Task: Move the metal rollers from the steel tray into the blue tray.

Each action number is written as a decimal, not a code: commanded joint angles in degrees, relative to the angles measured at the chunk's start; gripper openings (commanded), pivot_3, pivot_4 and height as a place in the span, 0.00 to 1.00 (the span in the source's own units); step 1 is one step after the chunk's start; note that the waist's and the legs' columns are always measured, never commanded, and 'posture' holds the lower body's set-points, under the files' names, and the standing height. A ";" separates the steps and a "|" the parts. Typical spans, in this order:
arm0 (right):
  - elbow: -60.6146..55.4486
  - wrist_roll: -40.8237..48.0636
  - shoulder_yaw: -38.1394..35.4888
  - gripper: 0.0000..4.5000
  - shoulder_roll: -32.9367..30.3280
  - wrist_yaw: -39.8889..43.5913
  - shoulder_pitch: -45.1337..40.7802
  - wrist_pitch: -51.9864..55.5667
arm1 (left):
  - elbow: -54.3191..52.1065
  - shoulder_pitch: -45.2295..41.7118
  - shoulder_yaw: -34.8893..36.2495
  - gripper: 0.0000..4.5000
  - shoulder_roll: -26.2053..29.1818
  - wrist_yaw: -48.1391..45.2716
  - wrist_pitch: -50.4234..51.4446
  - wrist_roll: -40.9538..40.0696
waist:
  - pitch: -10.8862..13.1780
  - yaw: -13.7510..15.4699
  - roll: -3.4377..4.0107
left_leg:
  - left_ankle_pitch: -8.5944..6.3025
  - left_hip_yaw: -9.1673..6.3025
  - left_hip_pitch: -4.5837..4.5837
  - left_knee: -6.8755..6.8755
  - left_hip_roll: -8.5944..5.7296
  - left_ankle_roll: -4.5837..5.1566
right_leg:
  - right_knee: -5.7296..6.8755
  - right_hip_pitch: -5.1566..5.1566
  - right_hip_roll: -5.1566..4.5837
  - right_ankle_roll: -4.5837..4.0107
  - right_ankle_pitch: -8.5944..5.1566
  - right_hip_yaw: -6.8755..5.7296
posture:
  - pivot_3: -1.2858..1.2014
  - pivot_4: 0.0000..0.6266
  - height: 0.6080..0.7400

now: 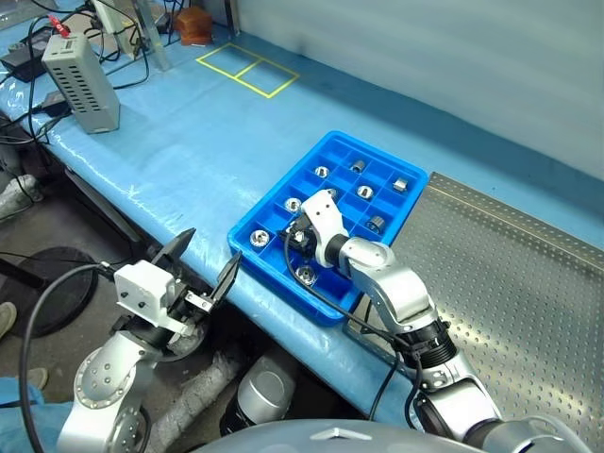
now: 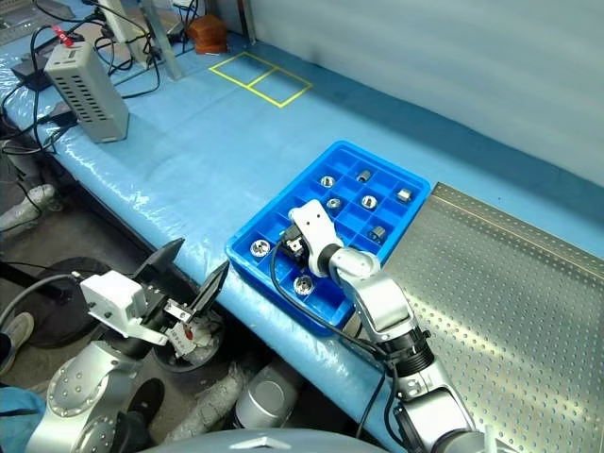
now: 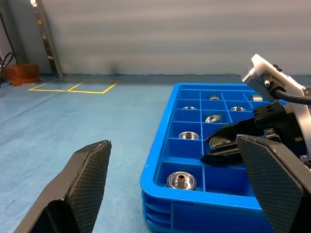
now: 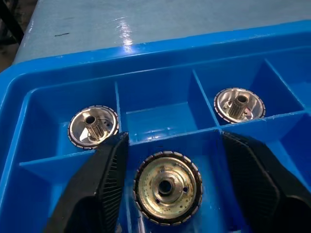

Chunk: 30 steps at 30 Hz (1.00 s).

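Observation:
The blue tray [image 1: 274, 200] lies near the table's front edge with several metal rollers [image 1: 257, 238] in separate compartments. My right gripper [image 4: 174, 141] hangs open over a front compartment. One roller [image 4: 167, 187] lies flat between its fingers [image 4: 99, 184], and they do not touch it. Two more rollers [image 4: 93, 127] sit in the compartments beyond. My left gripper [image 1: 203, 264] is open and holds nothing; it hovers off the table's front edge, left of the blue tray. The steel tray [image 1: 528, 283] lies to the right, and the part in view shows a bare perforated floor.
A grey vented box [image 1: 80, 85] with cables stands at the far left of the blue-covered table. Yellow tape squares [image 1: 247, 68] mark the back. A brown object [image 1: 195, 25] sits behind them. The table's front edge runs diagonally past my left gripper.

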 commanded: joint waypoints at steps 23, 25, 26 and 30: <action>-31.39 2.44 -11.04 0.99 -7.97 -4.10 16.36 2.98 | 8.58 -18.78 -0.99 1.00 4.41 -3.38 4.91 -1.72 | -0.14 -5.75 0.08 | 0.00 -0.04 0.01 0.12 0.07 -0.07 | 0.08 0.34 0.11 -0.03 -0.01 0.01 | 0.65 0.24 1.00; -34.05 2.23 -11.89 0.99 -7.90 -5.61 18.86 3.99 | 11.28 -22.17 -2.33 1.00 4.23 -4.68 4.79 -1.72 | -0.14 -7.45 0.08 | 0.00 -0.05 0.01 0.14 0.06 -0.06 | 0.06 0.39 0.10 -0.02 -0.01 0.01 | 0.64 0.24 1.00; -35.29 2.16 -12.21 0.99 -7.84 -6.29 19.93 4.44 | 12.51 -23.75 -2.96 1.00 3.96 -5.11 4.75 -1.70 | -0.15 -8.56 0.08 | 0.01 -0.06 0.01 0.15 0.06 -0.06 | 0.06 0.40 0.10 -0.02 0.00 0.01 | 0.64 0.24 1.00; -38.85 1.71 -12.86 0.99 -7.77 -8.42 22.98 5.71 | 16.49 -28.18 -4.68 1.00 2.77 -5.64 4.37 -1.20 | -0.17 -13.38 0.13 | 0.01 -0.15 0.12 0.22 0.07 -0.05 | 0.02 0.60 0.15 -0.01 0.02 0.02 | 0.61 0.24 1.00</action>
